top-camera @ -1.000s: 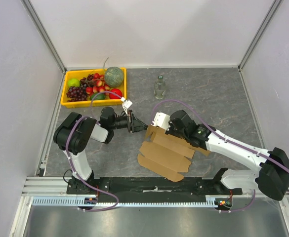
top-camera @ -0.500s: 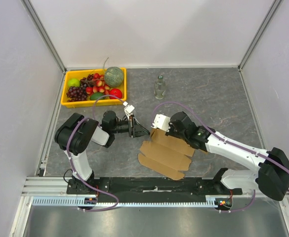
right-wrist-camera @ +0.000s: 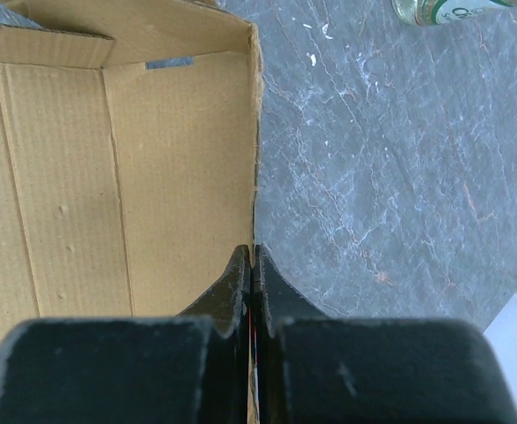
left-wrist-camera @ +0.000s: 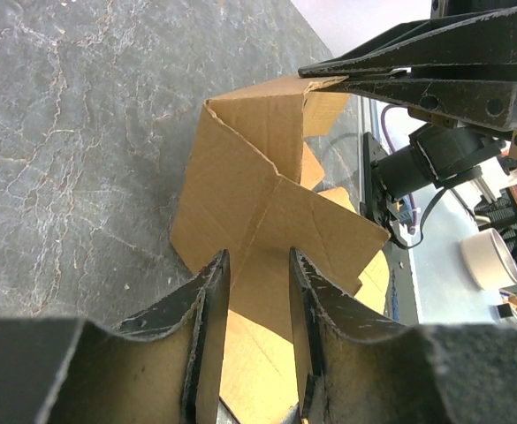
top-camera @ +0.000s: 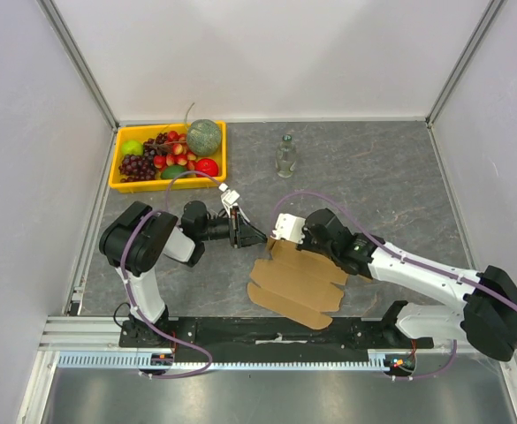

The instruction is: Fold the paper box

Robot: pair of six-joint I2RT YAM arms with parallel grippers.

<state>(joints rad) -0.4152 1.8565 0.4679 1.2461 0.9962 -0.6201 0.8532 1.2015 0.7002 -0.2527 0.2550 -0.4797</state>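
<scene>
The paper box (top-camera: 295, 284) is a brown cardboard sheet lying near the table's front edge, its far part bent upward. The right gripper (top-camera: 279, 245) is shut on the raised wall's top edge; in the right wrist view its fingertips (right-wrist-camera: 253, 252) pinch that edge of the paper box (right-wrist-camera: 108, 177). The left gripper (top-camera: 257, 238) stands open at the box's left side. In the left wrist view its fingers (left-wrist-camera: 258, 258) frame a flap of the paper box (left-wrist-camera: 267, 203), with nothing gripped between them. The right gripper (left-wrist-camera: 329, 81) shows there too, clamped on the wall's upper corner.
A yellow tray (top-camera: 117, 182) of fruit sits at the far left. A small glass bottle (top-camera: 285, 157) stands at the far middle, also seen as the bottle (right-wrist-camera: 452, 9) in the right wrist view. A black rail (top-camera: 276, 334) runs along the near edge.
The left gripper has moved slightly nearer, up to the box's left flap. The right gripper has sunk slightly with the wall, and the box's right flap has folded in.
</scene>
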